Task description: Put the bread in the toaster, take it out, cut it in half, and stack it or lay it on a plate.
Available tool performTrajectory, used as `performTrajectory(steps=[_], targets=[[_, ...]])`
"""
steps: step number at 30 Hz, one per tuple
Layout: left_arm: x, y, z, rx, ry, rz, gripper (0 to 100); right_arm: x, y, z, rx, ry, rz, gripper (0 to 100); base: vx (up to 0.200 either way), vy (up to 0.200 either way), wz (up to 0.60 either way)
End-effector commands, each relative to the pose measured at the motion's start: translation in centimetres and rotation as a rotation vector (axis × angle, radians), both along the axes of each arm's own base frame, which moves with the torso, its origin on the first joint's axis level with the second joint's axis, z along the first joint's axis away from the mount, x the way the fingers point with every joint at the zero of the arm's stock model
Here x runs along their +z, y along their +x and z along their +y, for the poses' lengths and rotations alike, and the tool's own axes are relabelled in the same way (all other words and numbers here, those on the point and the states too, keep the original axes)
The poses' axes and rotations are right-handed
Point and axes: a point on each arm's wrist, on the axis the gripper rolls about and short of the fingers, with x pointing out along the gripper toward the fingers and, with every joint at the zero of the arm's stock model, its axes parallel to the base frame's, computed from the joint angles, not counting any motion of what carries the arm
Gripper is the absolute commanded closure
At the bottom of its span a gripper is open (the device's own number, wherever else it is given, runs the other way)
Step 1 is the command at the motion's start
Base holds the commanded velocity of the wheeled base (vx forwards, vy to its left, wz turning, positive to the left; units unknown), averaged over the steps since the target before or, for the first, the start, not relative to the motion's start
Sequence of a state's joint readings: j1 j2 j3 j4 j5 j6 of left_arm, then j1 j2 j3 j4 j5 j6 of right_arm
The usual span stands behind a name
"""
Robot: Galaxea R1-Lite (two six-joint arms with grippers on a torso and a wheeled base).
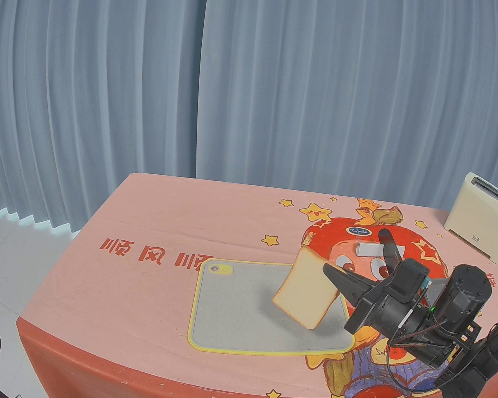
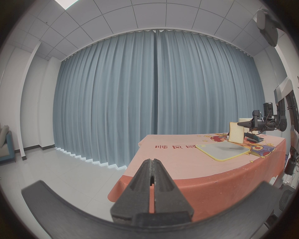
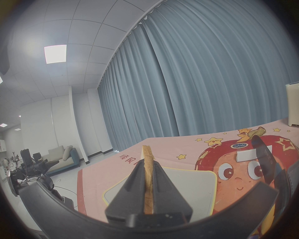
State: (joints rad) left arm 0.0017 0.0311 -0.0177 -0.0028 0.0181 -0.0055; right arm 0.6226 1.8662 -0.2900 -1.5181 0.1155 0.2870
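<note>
A slice of bread point(image 1: 307, 291) hangs upright over the right end of the grey, yellow-rimmed cutting board point(image 1: 237, 313). My right gripper point(image 1: 329, 275) is shut on its right edge. From the right wrist I see the slice point(image 3: 146, 152) edge-on between the two fingers of that gripper point(image 3: 148, 169), with the board point(image 3: 193, 186) below. The cream toaster point(image 1: 482, 215) stands at the table's far right corner, well behind the right arm. My left gripper point(image 2: 151, 169) is shut on nothing, low and off the table's front left corner. From there the bread point(image 2: 236, 133) shows far off.
A knife with a black blade lies across a small white block on the pink cloth just behind the right gripper. The left third of the table point(image 1: 133, 290) is bare cloth. A blue curtain hangs behind the table.
</note>
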Motion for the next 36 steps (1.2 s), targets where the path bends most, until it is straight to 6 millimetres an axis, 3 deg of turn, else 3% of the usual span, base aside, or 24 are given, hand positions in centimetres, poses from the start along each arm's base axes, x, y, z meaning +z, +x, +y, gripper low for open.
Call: performTrajectory(steps=[1,36], targets=[[-0.49,0.13,0.00,0.000,-0.001,0.018,100,-0.01,0.00,0.01,0.001,0.000,0.000,100,0.000,0.000,0.00],[-0.49,0.13,0.00,0.000,-0.001,0.018,100,-0.24,-0.05,0.17,0.006,-0.006,0.007,100,0.000,0.000,0.00]])
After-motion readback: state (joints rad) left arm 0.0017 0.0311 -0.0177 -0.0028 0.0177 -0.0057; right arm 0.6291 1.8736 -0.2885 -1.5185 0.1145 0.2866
